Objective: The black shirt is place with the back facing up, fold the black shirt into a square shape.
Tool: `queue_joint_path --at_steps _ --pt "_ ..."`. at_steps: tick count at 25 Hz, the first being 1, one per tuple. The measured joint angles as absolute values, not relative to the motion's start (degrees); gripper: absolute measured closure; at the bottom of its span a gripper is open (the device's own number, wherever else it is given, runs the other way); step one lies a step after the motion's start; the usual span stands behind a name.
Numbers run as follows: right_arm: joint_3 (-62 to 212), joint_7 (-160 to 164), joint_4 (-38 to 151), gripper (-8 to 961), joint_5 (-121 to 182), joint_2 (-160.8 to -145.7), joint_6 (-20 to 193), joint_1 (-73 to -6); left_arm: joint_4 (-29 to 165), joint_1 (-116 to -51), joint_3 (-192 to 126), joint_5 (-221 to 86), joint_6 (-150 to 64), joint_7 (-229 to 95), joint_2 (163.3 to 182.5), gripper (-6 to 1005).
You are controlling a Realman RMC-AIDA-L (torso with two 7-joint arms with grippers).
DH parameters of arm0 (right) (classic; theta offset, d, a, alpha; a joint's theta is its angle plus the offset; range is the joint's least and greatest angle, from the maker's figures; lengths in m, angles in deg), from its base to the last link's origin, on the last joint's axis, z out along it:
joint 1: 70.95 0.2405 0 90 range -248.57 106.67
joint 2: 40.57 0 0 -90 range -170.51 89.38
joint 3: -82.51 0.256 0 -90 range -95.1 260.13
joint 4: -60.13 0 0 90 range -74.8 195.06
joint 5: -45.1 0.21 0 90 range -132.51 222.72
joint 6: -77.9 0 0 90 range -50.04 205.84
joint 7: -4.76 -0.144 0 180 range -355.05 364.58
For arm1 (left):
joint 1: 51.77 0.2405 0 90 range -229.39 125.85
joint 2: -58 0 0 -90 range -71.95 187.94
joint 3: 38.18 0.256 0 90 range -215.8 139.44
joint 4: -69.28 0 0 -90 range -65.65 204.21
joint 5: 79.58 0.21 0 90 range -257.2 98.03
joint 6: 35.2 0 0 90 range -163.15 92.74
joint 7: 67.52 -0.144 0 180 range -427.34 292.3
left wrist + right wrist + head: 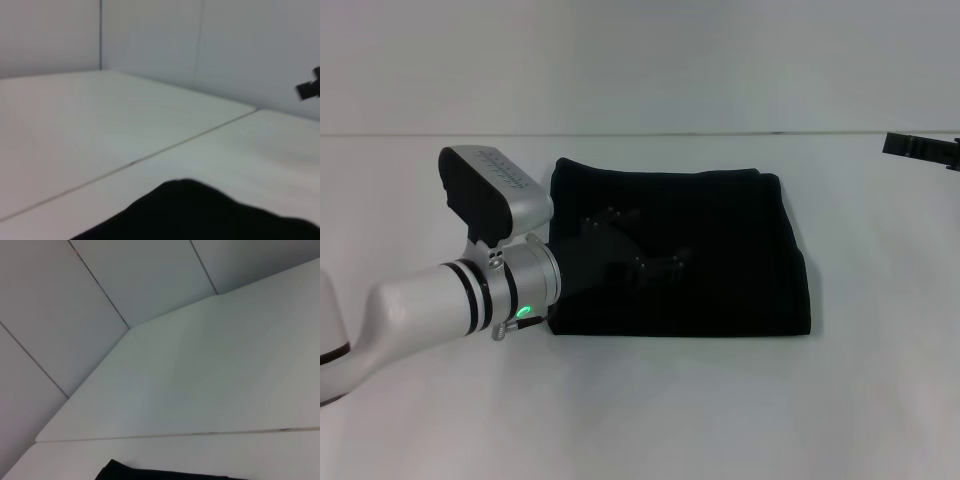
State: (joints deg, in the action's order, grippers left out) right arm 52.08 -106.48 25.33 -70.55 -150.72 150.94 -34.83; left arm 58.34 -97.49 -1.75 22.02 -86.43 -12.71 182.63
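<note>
The black shirt [730,255] lies folded into a roughly square block in the middle of the white table, plain side up, with no lettering showing. My left arm reaches in from the left, and my left gripper [655,238] hovers over the shirt's left half. Its dark fingers are spread open against the cloth, holding nothing. A rounded edge of the shirt [200,215] fills the low part of the left wrist view. A strip of the shirt [160,473] also shows in the right wrist view. My right gripper [920,150] sits parked at the far right edge, away from the shirt.
The white table [640,420] spreads all around the shirt, with a seam line [150,157] between two tabletops behind it. Pale wall panels [75,300] close off the back. The right gripper [311,89] also shows as a small dark shape far off in the left wrist view.
</note>
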Motion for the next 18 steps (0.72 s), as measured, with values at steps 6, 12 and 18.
queue_joint_path --at_steps 6,12,18 --pt "52.1 -106.3 25.3 250 -70.6 -150.96 150.9 -34.7 59.5 -98.1 -1.3 22.2 -83.9 -12.9 182.69 48" --pt "52.0 -105.7 25.3 249 -70.5 -151.11 150.9 -34.7 60.7 -98.8 -0.5 22.3 -85.1 -12.8 182.71 49" --pt "52.2 -101.9 25.1 249 -69.2 -151.23 151.6 -34.6 55.1 -96.4 -2.0 21.8 -99.4 -7.3 182.24 49"
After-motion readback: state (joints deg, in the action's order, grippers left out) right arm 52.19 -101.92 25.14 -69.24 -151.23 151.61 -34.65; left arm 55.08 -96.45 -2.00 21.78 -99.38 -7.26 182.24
